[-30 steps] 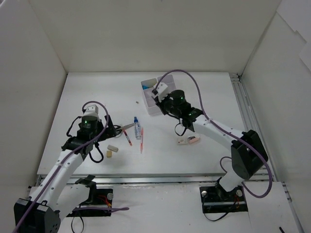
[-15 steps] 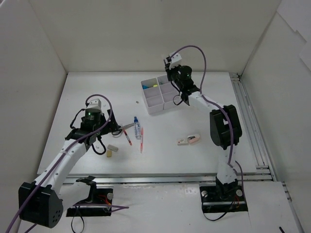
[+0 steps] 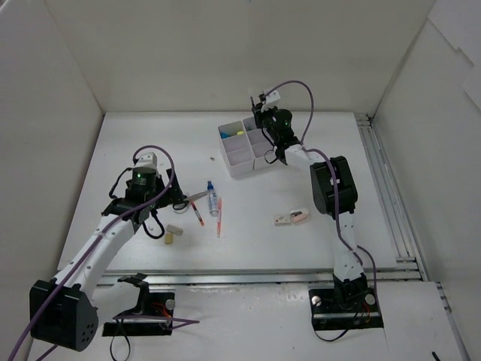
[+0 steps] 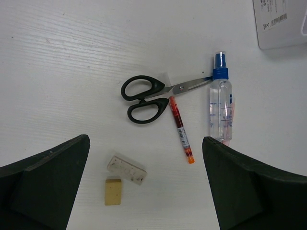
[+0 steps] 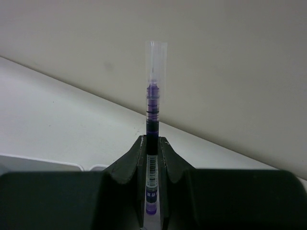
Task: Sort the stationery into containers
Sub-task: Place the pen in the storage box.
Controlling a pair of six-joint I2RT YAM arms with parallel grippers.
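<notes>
Your right hand (image 5: 152,146) is clamped on a purple pen (image 5: 152,110) with a clear cap, which sticks out straight beyond the fingertips. It is over the far edge of the white organiser (image 3: 240,170) at the back of the counter (image 4: 72,57). Your left hand (image 4: 145,143) hangs with its fingers spread wide and nothing between them. Below it are black-handled scissors (image 4: 162,87), a red pen (image 4: 181,129) just beside them, a blue-capped spray bottle (image 4: 220,110), and a white eraser (image 4: 125,168) just beside a beige eraser (image 4: 113,191).
</notes>
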